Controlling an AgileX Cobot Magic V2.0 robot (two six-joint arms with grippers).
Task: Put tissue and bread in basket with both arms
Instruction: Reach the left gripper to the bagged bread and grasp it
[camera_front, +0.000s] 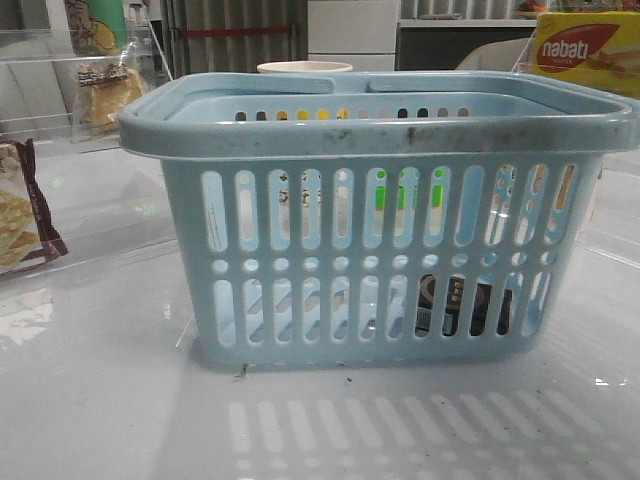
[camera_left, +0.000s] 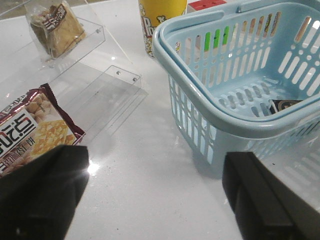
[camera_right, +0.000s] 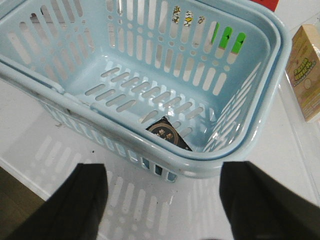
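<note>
The light-blue basket (camera_front: 380, 250) stands mid-table. The black tissue pack (camera_right: 167, 134) lies flat on its floor near one corner; it also shows through the slots in the front view (camera_front: 465, 305) and in the left wrist view (camera_left: 285, 105). The bread (camera_left: 55, 30), golden-brown in a clear bag, sits on a clear acrylic shelf to the basket's left, seen far left in the front view (camera_front: 100, 90). My left gripper (camera_left: 155, 200) is open and empty over bare table beside the basket. My right gripper (camera_right: 162, 205) is open and empty just outside the basket's rim. Neither gripper shows in the front view.
A maroon-edged snack packet (camera_left: 30, 135) lies by the left gripper, at the left edge in the front view (camera_front: 20, 210). Clear acrylic shelves (camera_left: 107, 90) stand at left. A yellow cup (camera_left: 162, 20) is behind the basket. A yellow nabati box (camera_front: 585, 50) and a beige carton (camera_right: 307, 70) stand at right.
</note>
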